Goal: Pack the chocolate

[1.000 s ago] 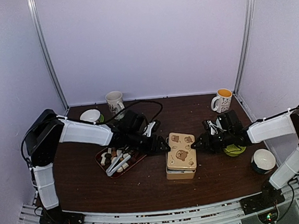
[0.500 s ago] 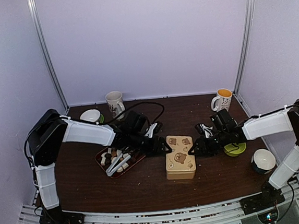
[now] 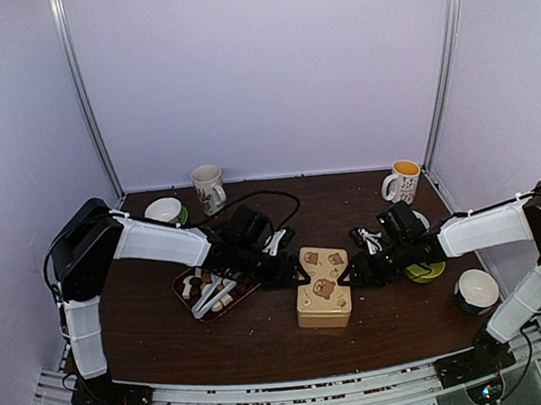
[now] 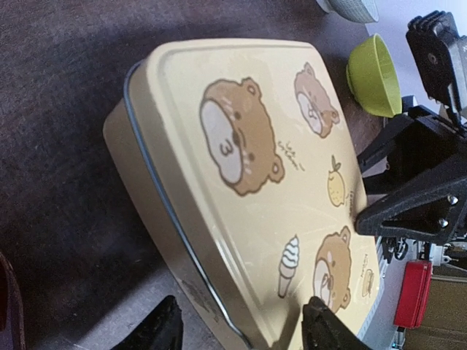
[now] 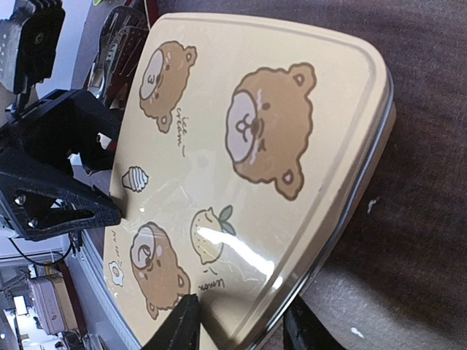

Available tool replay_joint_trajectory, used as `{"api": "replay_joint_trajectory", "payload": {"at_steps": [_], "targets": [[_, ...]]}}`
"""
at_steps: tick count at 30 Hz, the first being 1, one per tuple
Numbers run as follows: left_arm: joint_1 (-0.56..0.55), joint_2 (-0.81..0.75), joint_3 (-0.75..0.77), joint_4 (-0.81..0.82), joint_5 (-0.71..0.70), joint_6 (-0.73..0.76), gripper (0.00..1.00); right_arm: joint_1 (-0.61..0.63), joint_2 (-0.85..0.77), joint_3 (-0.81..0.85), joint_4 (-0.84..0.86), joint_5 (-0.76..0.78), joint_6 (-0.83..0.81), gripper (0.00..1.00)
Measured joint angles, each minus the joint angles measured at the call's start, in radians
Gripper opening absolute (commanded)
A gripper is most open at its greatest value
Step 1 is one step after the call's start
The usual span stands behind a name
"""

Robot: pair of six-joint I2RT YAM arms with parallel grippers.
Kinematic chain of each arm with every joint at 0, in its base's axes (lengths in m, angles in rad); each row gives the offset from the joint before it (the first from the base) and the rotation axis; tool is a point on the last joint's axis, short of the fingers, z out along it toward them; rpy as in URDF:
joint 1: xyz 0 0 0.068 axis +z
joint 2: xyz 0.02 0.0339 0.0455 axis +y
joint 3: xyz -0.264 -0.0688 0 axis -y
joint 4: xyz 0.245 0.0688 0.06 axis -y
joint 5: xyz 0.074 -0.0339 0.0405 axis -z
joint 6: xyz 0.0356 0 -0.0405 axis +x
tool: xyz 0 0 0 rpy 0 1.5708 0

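Note:
The chocolate [image 3: 200, 285], small white and brown pieces, lies in a dark red tray [image 3: 179, 283] with silver tongs [image 3: 212, 299] across it. To its right stands a cream tin [image 3: 322, 293] with bear pictures, its lid on. My left gripper [image 3: 294, 275] is at the tin's left edge and my right gripper [image 3: 351, 275] at its right edge. In the left wrist view the tin [image 4: 248, 168] fills the frame and the jaws stand wide apart astride its edge, one finger over the lid. The right wrist view shows the tin [image 5: 248, 160] the same way.
A patterned mug [image 3: 208, 185] and a small white bowl [image 3: 163, 209] stand at the back left. A mug with an orange inside [image 3: 403, 180] stands at the back right. A green bowl [image 3: 426, 270] and a white bowl [image 3: 476, 290] sit to the right.
The lid, held raised and offset above the tin a second ago, has come down onto it. Both grippers sank with it and the tin shifted slightly nearer and left.

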Motion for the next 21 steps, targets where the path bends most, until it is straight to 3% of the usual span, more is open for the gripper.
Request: {"api": "replay_joint_trajectory", "payload": {"at_steps": [6,11,18,21], "targets": [[0.000,-0.015,-0.048,0.027,0.011,-0.003,0.61,0.045,-0.036,-0.065,0.074,0.013,0.049,0.43],[0.000,-0.032,-0.085,0.047,0.030,-0.003,0.61,0.074,-0.048,-0.096,0.111,0.019,0.079,0.55],[-0.002,-0.065,-0.128,0.052,0.041,-0.003,0.62,0.090,-0.100,-0.130,0.095,0.021,0.096,0.59],[-0.003,-0.080,-0.136,0.043,0.042,-0.003,0.62,0.091,-0.120,-0.130,0.084,0.020,0.095,0.65]]}}
